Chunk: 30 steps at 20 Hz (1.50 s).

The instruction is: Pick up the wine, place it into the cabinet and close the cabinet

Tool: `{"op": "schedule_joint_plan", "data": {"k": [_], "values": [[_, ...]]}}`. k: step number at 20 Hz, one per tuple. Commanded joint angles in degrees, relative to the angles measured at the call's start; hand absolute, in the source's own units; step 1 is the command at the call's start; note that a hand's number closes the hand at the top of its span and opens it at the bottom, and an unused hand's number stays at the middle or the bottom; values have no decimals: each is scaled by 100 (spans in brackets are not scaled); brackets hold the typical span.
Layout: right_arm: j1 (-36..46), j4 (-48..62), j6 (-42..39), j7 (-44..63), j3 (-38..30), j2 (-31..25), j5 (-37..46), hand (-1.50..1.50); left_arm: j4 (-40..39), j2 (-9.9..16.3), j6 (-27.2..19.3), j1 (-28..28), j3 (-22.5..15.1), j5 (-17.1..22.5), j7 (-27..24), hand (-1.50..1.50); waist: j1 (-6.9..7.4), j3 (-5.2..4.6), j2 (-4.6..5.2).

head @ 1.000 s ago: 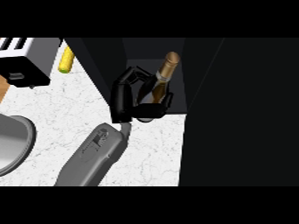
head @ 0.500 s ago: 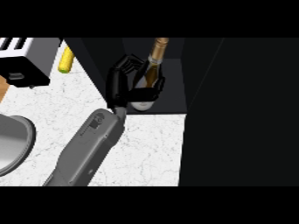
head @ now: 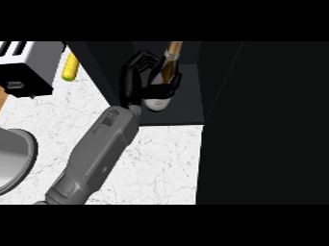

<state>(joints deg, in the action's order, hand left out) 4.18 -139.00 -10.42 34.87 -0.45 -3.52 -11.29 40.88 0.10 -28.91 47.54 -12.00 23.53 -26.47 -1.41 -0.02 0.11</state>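
A single grey forearm point(head: 96, 153) rose from the lower edge of the head view, crossed the white speckled stone counter point(head: 160, 163) and ended inside the dark open cabinet point(head: 188, 108). Which arm it was could not be settled from this view, though it came in left of centre and is taken here as the left. Its black left hand point(head: 133, 79) had its fingers curled round the dark glass wine bottle with a brown neck point(head: 164, 72), thumb and fingers closing on the body so that much of the bottle was hidden. The bottle stood tilted within the cabinet, neck pointing away toward the back, its pale base point(head: 157, 103) toward the cabinet's front edge; whether it rested on the cabinet floor could not be told.

The cabinet's dark floor met the counter in a straight edge just short of the wrist. A tall black panel point(head: 274, 125), probably the cabinet's open door, filled the view's right side and bounded the counter there. Bare counter lay on both sides of the forearm.

At the left, a black and silver toaster point(head: 21, 65) sat near the counter's far corner, with a yellow cob-like object point(head: 70, 67) just beside it. A grey metal curved basin rim point(head: 7, 163) showed at the left edge.
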Motion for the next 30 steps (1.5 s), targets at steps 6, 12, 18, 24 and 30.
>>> {"op": "schedule_joint_plan", "data": {"k": [6, 12, 18, 24, 30], "values": [[253, -455, 133, 410, -218, -95, -590, -150, -1073, -9, -179, 695, 279, -64, -758, 150, -12, 1, 15], [-329, -347, -38, -203, 142, 213, -171, -150, -1921, 38, -107, 1140, 743, -81, -1243, 150, -48, 2, 34], [-90, -567, -33, 190, -49, -34, -594, -150, -2337, -10, 49, 1316, 991, 304, -1429, 150, -176, 1, 58], [-51, -696, 24, 254, 155, 2, -455, -150, -2541, -10, 376, 1525, 1411, 637, -1279, 150, -190, -2, 63], [187, -522, 118, 290, 230, 31, -316, -150, -2850, -10, 391, 1683, 1458, 748, -1421, 150, -145, -3, 66]]}}
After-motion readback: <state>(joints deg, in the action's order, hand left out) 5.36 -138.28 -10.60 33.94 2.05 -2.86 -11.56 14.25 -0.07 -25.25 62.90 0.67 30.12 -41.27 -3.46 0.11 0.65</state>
